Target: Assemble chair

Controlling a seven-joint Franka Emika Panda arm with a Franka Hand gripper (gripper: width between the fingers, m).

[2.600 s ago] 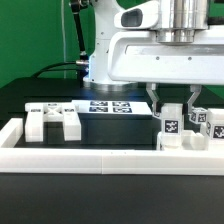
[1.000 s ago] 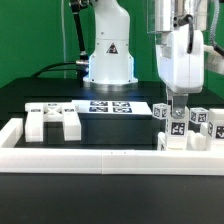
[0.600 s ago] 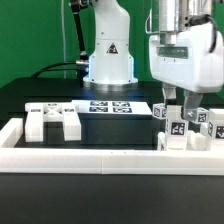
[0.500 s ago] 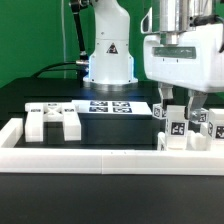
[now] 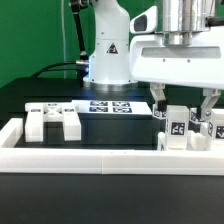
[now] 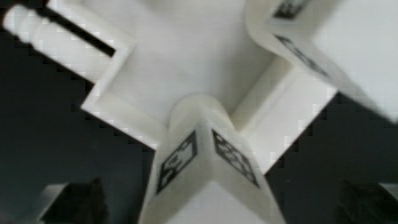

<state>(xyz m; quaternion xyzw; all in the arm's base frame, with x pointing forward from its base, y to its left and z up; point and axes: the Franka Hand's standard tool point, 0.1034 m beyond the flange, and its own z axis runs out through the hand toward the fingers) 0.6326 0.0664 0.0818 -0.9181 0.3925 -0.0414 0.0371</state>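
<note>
Since a second ago the gripper (image 5: 182,102) has turned and its jaws now stand wide apart, holding nothing. The chair post (image 5: 177,128) stands upright beneath, just behind the front border frame, on the exterior view's right. A finger grazing it in retreat could topple it.

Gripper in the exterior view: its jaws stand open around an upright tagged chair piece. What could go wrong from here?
1. The gripper has one finger right beside the neighbouring tagged pieces. A move down or sideways could knock them.
2. The upright tagged piece stands free between the open jaws, near the border frame. A brush could tip it.
</note>
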